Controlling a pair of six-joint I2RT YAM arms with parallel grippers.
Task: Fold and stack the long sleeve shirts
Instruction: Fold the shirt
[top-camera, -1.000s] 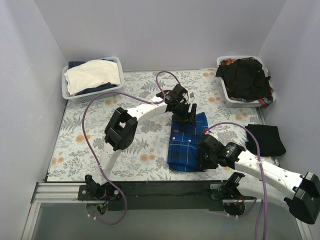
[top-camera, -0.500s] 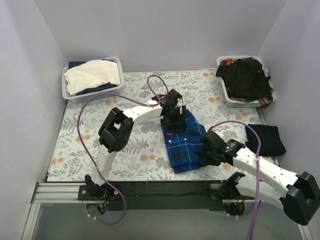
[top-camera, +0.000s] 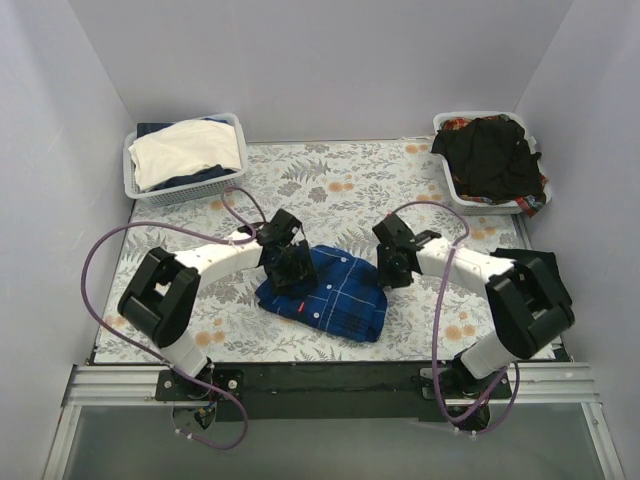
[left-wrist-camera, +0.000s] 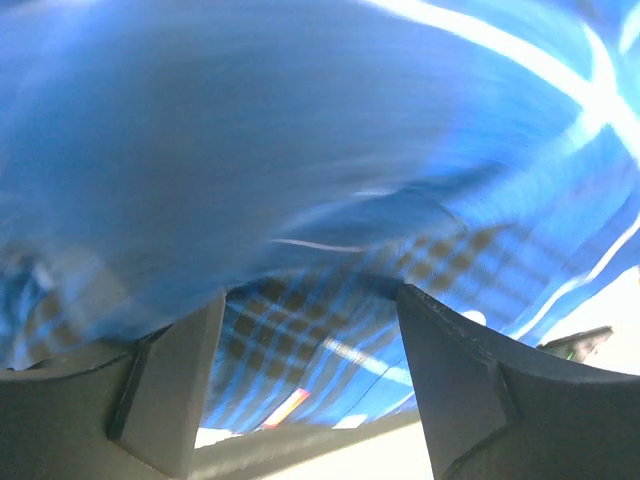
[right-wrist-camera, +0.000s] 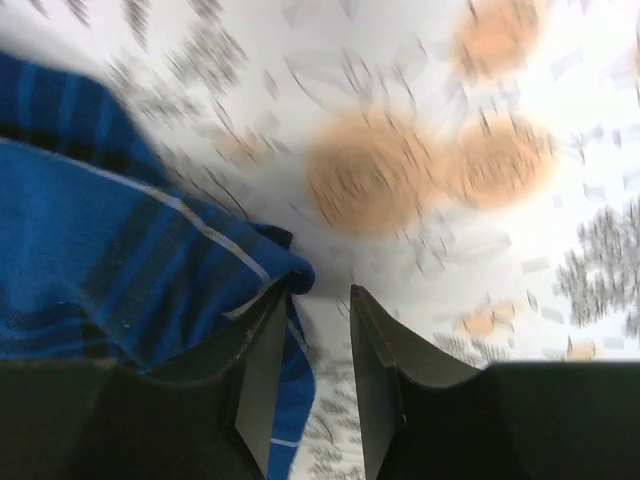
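Blue plaid shirt (top-camera: 325, 292) lies folded at lower centre of the frame on the flowered table (top-camera: 200, 225). Left gripper (top-camera: 291, 271) on its left end, jaws apart over cloth, grip unclear. Right gripper (top-camera: 389, 271) at its right edge, fingers apart, not pinching it. Black shirt (top-camera: 530, 272) at right edge, beside right arm.

Blue plaid shirt (top-camera: 325, 295) folded mid-table; black shirts — basket (top-camera: 492, 158), table's right edge (top-camera: 540, 262).

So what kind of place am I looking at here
Probably a lab test cell for laundry folding, not a home: plain white walls box in a table under a floral cloth, with a white basket of clothes in each far corner and a blue plaid shirt between two arms.
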